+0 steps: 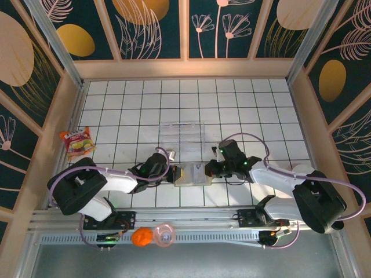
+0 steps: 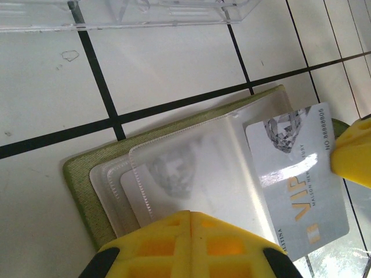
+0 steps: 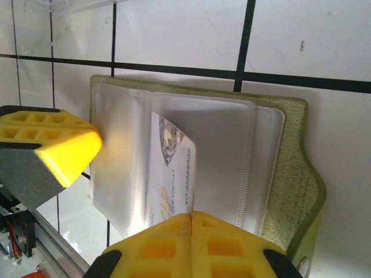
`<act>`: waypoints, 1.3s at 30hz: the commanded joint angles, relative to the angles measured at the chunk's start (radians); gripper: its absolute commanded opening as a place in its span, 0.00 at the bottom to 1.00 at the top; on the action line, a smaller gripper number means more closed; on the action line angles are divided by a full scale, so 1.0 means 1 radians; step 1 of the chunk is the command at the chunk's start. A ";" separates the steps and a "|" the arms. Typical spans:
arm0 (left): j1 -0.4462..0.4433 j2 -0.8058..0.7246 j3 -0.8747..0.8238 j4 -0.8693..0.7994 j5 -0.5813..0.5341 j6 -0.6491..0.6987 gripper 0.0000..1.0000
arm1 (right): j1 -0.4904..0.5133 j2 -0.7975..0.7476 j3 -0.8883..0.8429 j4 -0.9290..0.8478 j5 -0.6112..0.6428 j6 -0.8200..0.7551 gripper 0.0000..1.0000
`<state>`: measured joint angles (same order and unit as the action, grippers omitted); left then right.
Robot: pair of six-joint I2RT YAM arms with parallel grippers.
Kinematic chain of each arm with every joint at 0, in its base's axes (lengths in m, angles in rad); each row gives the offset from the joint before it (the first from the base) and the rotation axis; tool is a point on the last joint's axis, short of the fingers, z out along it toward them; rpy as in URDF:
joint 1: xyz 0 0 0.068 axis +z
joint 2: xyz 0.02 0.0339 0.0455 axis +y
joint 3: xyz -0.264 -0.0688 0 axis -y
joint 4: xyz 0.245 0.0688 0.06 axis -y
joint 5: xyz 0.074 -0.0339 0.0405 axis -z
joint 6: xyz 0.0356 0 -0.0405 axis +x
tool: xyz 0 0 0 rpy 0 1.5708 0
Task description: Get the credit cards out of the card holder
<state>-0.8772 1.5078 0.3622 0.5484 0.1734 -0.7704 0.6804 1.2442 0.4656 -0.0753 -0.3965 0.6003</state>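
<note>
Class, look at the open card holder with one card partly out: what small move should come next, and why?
Probably the right claw should draw the VIP card straight out of the card holder. The card sits partly clear of its plastic sleeve, the right claw looks shut on its outer edge, and the shut left claw presses on the holder.

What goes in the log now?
left gripper: shut on card holder | right gripper: shut on credit card | progress: partly pulled out
</note>
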 commanded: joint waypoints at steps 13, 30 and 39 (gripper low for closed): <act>-0.005 0.037 0.020 -0.056 0.038 0.029 0.00 | 0.007 0.100 -0.016 0.176 -0.079 0.023 0.28; 0.024 -0.105 -0.001 -0.059 0.015 0.006 0.22 | 0.015 -0.083 -0.038 0.112 0.032 -0.009 0.00; 0.124 -0.367 -0.092 0.212 0.228 -0.017 0.47 | 0.007 -0.282 -0.051 0.292 -0.028 -0.014 0.00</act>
<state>-0.7582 1.1664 0.2977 0.6067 0.2867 -0.7773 0.6914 0.9974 0.4351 0.0849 -0.3840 0.5854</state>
